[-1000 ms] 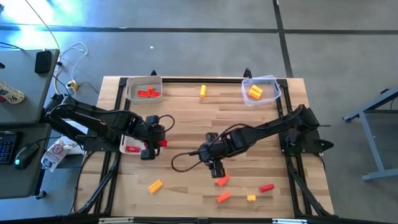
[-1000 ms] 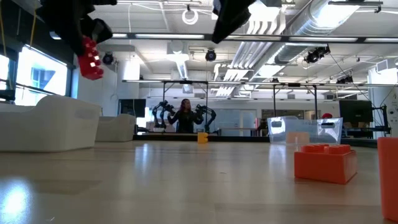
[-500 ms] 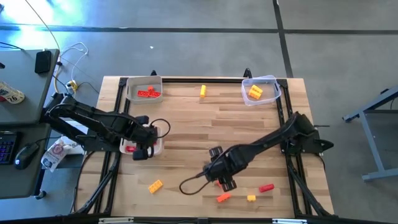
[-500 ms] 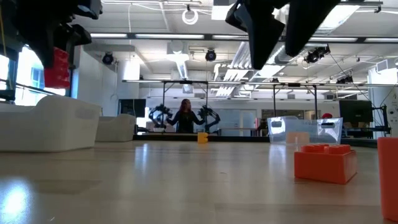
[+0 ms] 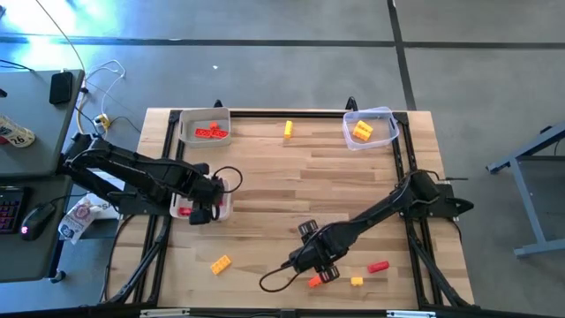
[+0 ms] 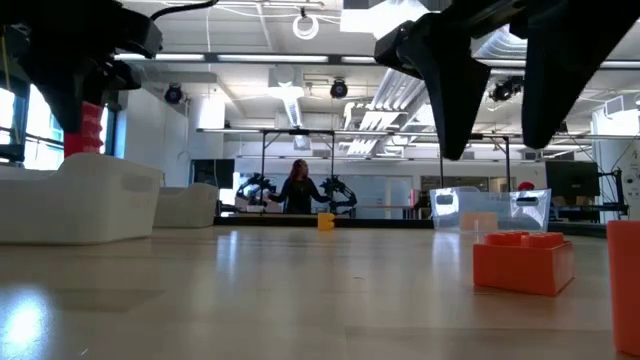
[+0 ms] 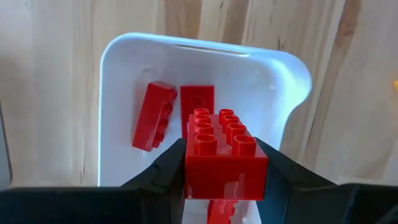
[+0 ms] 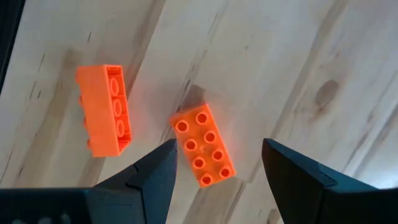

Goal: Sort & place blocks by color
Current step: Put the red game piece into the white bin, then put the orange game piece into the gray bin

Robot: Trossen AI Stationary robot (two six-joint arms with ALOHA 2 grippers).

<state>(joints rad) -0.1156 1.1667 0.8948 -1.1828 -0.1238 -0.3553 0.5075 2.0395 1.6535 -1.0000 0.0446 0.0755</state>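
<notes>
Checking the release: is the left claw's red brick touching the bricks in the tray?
Apart. The left wrist view shows the red brick clamped above the tray, clear of both.

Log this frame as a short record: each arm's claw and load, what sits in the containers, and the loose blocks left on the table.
left claw: shut on a red block, over the near white tray, which holds red blocks
right claw: open, empty, above an upright orange block; a second orange block lies on its side beside it
far white tray: orange blocks
clear tub: yellow blocks
loose on table: yellow block near far edge, yellow block front left, small yellow block, red block front right
</notes>
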